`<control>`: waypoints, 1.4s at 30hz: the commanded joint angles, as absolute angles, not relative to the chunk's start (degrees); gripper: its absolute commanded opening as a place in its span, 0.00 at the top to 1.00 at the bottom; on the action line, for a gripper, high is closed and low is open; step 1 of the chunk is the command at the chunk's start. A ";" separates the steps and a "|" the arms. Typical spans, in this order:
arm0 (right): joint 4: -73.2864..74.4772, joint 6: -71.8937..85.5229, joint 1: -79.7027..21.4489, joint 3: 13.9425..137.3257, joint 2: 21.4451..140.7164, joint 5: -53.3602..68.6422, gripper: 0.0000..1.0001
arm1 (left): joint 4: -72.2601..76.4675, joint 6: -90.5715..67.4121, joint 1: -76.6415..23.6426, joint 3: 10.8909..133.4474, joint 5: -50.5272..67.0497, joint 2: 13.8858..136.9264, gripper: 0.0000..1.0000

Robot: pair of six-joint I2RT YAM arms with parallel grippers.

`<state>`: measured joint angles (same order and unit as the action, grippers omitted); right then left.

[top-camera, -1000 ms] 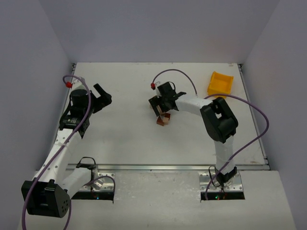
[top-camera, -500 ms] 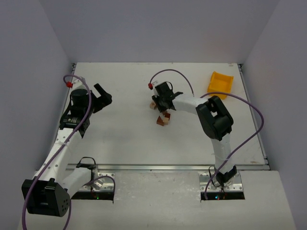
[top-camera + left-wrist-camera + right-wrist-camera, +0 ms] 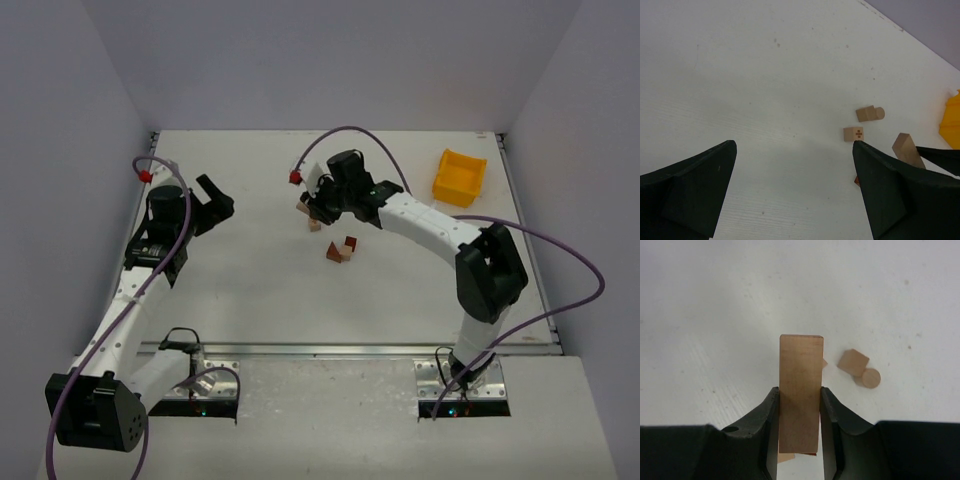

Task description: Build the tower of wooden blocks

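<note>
My right gripper (image 3: 799,396) is shut on a pale tan flat bar (image 3: 800,390), which sticks out ahead of the fingers above the table. In the top view that gripper (image 3: 316,207) hangs just beyond and left of three small blocks, two reddish-brown and one tan (image 3: 340,250). A tan cube (image 3: 853,362) and a round-ended piece (image 3: 871,378) lie on the table to the right of the bar. The left wrist view shows the cube (image 3: 853,133), the round-ended piece (image 3: 870,114) and the held bar (image 3: 907,149). My left gripper (image 3: 214,204) stands open and empty at the left.
A yellow plastic bin (image 3: 459,176) sits at the back right near the table's edge. Grey walls close in the table on the left, back and right. The right arm's purple cable arcs over its forearm.
My right gripper shut on the flat bar and carried it back and to the left, away from the reddish and tan blocks. The left arm has not moved.
</note>
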<state>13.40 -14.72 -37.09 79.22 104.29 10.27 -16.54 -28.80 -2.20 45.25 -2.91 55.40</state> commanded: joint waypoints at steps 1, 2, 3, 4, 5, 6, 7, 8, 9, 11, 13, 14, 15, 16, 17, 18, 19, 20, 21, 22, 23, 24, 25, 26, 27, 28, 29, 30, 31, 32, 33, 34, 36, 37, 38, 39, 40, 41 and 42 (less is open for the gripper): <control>17.27 -24.59 -41.48 84.13 108.34 16.59 0.96 | -14.68 -28.92 -1.67 45.94 -1.54 54.51 0.00; 18.54 -24.47 -41.96 86.91 110.51 16.81 0.96 | -15.06 -28.96 -1.67 46.06 -2.02 54.30 0.00; 19.58 -24.48 -42.50 89.85 112.81 17.24 0.96 | -15.47 -29.05 -1.64 46.19 -2.70 54.04 0.00; 20.23 -24.61 -43.06 92.62 114.95 17.93 0.96 | -15.90 -29.18 -1.58 46.32 -3.51 53.79 0.00; 21.67 -25.05 -43.40 94.32 116.41 18.95 0.96 | -16.10 -29.18 -1.63 46.37 -4.00 53.45 0.00; 22.97 -25.67 -43.80 96.07 117.97 19.93 0.96 | -16.27 -29.20 -1.67 46.39 -4.44 53.06 0.00; 23.71 -26.80 -44.29 97.73 119.60 20.86 0.96 | -16.36 -29.27 -1.67 46.30 -4.67 52.56 0.00; 24.56 -27.02 -44.40 98.28 119.83 21.94 0.96 | -16.43 -29.29 -1.67 46.19 -4.76 52.47 0.00; 25.34 -28.20 -44.95 98.91 121.02 22.78 0.95 | -16.44 -29.43 -1.67 45.98 -4.83 51.98 0.00; 26.03 -28.69 -45.53 99.61 123.15 22.19 0.95 | -16.35 -29.62 -1.67 45.79 -4.93 51.77 0.00; 26.45 -29.27 -45.86 100.11 124.71 22.76 0.95 | -16.35 -29.87 -1.67 45.62 -5.33 51.94 0.00; 26.45 -29.27 -45.88 100.11 124.80 22.76 0.95 | -16.35 -29.88 -1.67 45.62 -5.36 51.94 0.00; 26.52 -29.45 -45.94 100.05 125.83 23.00 0.95 | -16.41 -29.94 -1.67 45.62 -5.78 52.24 0.00; 26.37 -29.36 -45.97 99.95 126.67 23.22 0.95 | -16.44 -30.00 -1.67 45.62 -6.01 52.48 0.00; 26.08 -29.07 -45.97 99.84 127.29 23.35 0.95 | -16.44 -30.06 -1.67 45.62 -6.06 52.65 0.00; 25.70 -28.76 -45.97 99.73 127.73 23.00 0.95 | -16.44 -30.07 -1.67 45.62 -6.06 52.76 0.00; 25.08 -27.95 -46.05 99.37 128.10 21.79 0.95 | -16.44 -30.15 -1.67 45.62 -5.98 53.01 0.00; 24.36 -27.87 -46.05 98.94 128.60 21.49 0.95 | -16.44 -30.22 -1.67 45.62 -6.05 53.15 0.00; 23.99 -27.86 -46.05 98.61 128.81 21.31 0.94 | -16.37 -30.23 -1.67 45.62 -6.06 53.38 0.00; 23.58 -27.93 -46.12 98.33 128.98 21.34 0.94 | -16.41 -30.23 -1.67 45.62 -6.06 53.57 0.00; 23.29 -28.17 -46.14 98.19 129.20 21.54 0.93 | -16.40 -30.23 -1.67 45.65 -6.03 53.65 0.00; 23.05 -28.45 -46.14 98.09 129.44 21.78 0.93 | -16.35 -30.23 -1.67 45.70 -5.98 53.70 0.00; 22.95 -28.63 -46.14 98.09 129.54 22.11 0.92 | -16.43 -30.23 -1.67 45.70 -5.98 53.70 0.00; 22.94 -28.81 -46.14 98.09 129.63 22.15 0.92 | -16.44 -30.23 -1.67 45.70 -5.98 53.70 0.00; 23.01 -29.12 -46.14 98.09 129.71 22.30 0.91 | -16.44 -30.23 -1.67 45.63 -5.90 53.63 0.00; 23.06 -29.25 -46.14 98.12 129.91 22.02 0.91 | -16.36 -30.23 -1.63 45.62 -5.93 53.61 0.00; 23.11 -29.34 -46.14 98.17 130.14 21.66 0.92 | -16.27 -30.23 -1.59 45.62 -5.97 53.61 0.00; 23.12 -29.67 -46.14 98.17 130.24 21.62 0.92 | -16.26 -30.23 -1.66 45.62 -5.98 53.54 0.00; 23.16 -29.85 -46.14 97.93 130.40 21.38 0.91 | -16.26 -30.23 -1.67 45.62 -6.02 53.53 0.00; 23.19 -29.99 -46.14 97.69 130.53 21.05 0.91 | -16.28 -30.23 -1.67 45.62 -6.06 53.53 0.00; 23.12 -30.05 -46.14 97.50 130.60 20.55 0.90 | -16.34 -30.23 -1.67 45.62 -6.06 53.53 0.00; 22.98 -29.99 -46.14 97.40 130.95 20.21 0.90 | -16.42 -30.23 -1.67 45.62 -6.20 53.53 0.00; 22.62 -29.83 -46.22 97.04 131.30 19.86 0.90 | -16.44 -30.23 -1.67 45.62 -6.42 53.53 0.00; 22.32 -29.59 -46.17 96.65 131.25 20.25 0.88 | -16.44 -30.23 -1.67 45.62 -6.47 53.53 0.00; 21.92 -29.39 -46.14 96.29 131.14 20.53 0.85 | -16.44 -30.23 -1.67 45.62 -6.48 53.53 0.00; 21.37 -29.27 -46.14 95.98 130.96 20.65 0.81 | -16.44 -30.23 -1.67 45.62 -6.42 53.53 0.00; 21.10 -29.10 -46.23 95.98 130.79 20.83 0.80 | -16.52 -30.23 -1.67 45.70 -6.42 53.53 0.00; 20.93 -29.01 -46.23 95.89 130.53 20.58 0.79 | -16.52 -30.23 -1.67 45.70 -6.50 53.44 0.00; 20.92 -28.94 -46.23 95.95 130.39 20.44 0.77 | -16.59 -30.23 -1.67 45.70 -6.57 53.37 0.00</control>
<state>23.08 -28.91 -45.81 96.72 131.24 20.19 -17.95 -29.89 -2.20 45.25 -5.99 53.84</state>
